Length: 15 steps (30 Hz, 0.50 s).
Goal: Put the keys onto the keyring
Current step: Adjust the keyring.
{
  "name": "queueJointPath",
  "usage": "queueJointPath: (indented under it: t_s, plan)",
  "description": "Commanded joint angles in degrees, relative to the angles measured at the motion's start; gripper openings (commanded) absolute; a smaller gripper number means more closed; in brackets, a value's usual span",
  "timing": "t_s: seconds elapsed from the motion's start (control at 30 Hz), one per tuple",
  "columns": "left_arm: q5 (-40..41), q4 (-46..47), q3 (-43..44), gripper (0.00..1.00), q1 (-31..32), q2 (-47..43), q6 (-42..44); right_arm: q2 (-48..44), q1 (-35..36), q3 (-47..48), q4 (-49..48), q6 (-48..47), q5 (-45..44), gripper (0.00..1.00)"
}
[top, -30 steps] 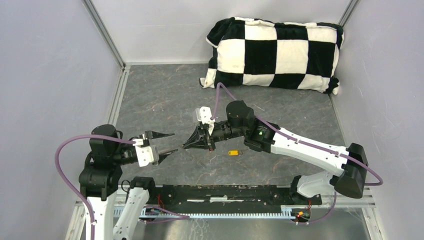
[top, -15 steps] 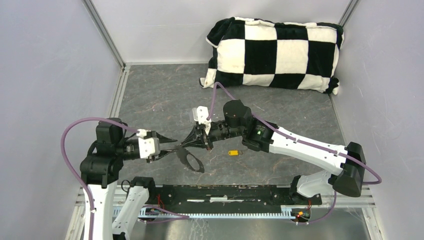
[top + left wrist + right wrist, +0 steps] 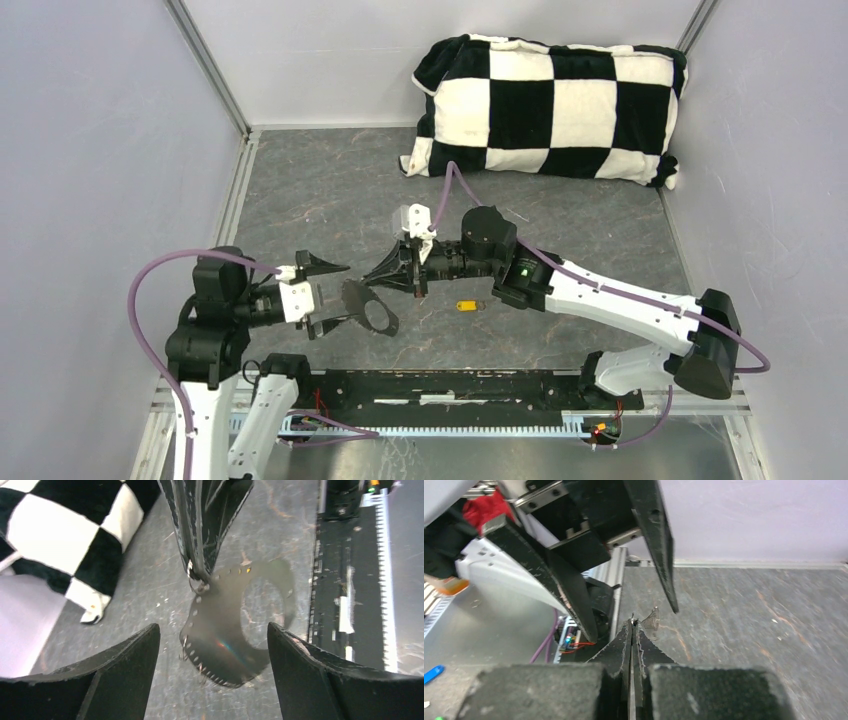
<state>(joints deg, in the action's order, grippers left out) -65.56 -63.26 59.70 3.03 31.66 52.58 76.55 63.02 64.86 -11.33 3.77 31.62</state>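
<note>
Keyring (image 3: 215, 635) hangs from the very tips of the right claw (image 3: 632, 624), whose two fingers are pressed flat together with no gap between them; it shows only as a dark, see-through smear with one round hole and a row of bright specks along its edge, so its true outline cannot be told. One small bit of bright metal (image 3: 652, 618) sits just beside those closed tips; whether it is part of the loop or a key blade cannot be told.

Facing it tip to tip is the left claw (image 3: 340, 293); its two fingers (image 3: 125, 670) stand wide apart and grip nothing; in the wrist view the keyring dangles just past them, in line with the gap and clear of both fingers; in the overhead view it overlaps the lower finger's tip, and contact there cannot be judged.

Outward from the right claw, back toward its wrist and on the side away from the left claw, one key with a yellow-orange head (image 3: 466, 306) lies flat on the table (image 3: 330, 200), apart from both claws and from the keyring; only this one key can be made out with certainty.

Farther out, beyond both claws at the far wall, one black-and-white checkered pillow (image 3: 550, 105) rests on the table; behind the claws, at the arms' bases, one black rail (image 3: 450, 385) runs along the near edge.
</note>
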Motion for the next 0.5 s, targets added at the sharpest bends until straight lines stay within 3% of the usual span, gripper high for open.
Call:
queueJointPath:
  t_s: [0.0,0.13,0.27,0.47]
  plan:
    - [6.88,18.85,-4.72,0.83,0.00,-6.72,-15.53,-2.23,0.70,5.14,4.70,-1.58,-13.60,0.01]
    - [11.07,30.59,-9.38,0.83,0.00,-13.38,-26.59,0.69,2.55,11.95,15.26,-3.21,-27.17,0.01]
    - [6.45,30.54,-9.35,0.83,-0.02,-11.73,-34.17,4.04,6.11,17.28,19.61,-3.32,-40.21,0.01]
    - [2.62,37.47,-12.84,0.88,0.00,-7.72,-45.19,8.66,9.53,23.61,22.50,-4.88,-49.64,0.01]
